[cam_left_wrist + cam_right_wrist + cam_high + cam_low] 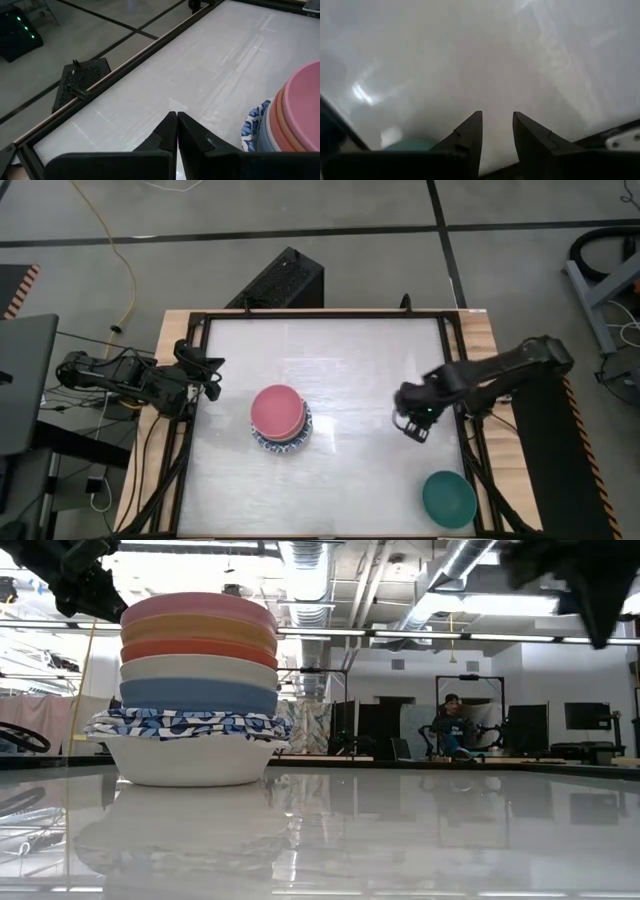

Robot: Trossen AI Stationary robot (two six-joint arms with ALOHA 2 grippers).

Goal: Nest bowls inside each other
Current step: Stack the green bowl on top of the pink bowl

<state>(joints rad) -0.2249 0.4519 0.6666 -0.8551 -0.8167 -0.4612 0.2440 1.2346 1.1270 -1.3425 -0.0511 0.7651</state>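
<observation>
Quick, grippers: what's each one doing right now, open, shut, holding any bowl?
Left gripper: shut, holding nothing, at the table's left edge, beside the bowl stack.
Right gripper: open, holding nothing, above bare table; teal bowl untouched.

Stack of bowls (pixel 280 420): we see it upright near the middle of the surface, somewhat toward the left arm's side.
Order in the stack: we count, from the top, pink (pixel 198 606), orange (pixel 198 629), red (pixel 198 648), cream (pixel 198 668), blue (pixel 198 695), then blue-patterned rims (pixel 188 724) over a white bowl (pixel 190 760) on the surface.
Teal bowl (pixel 448 498): we find it alone, upright and empty, near the front right corner, well apart from the stack.
</observation>
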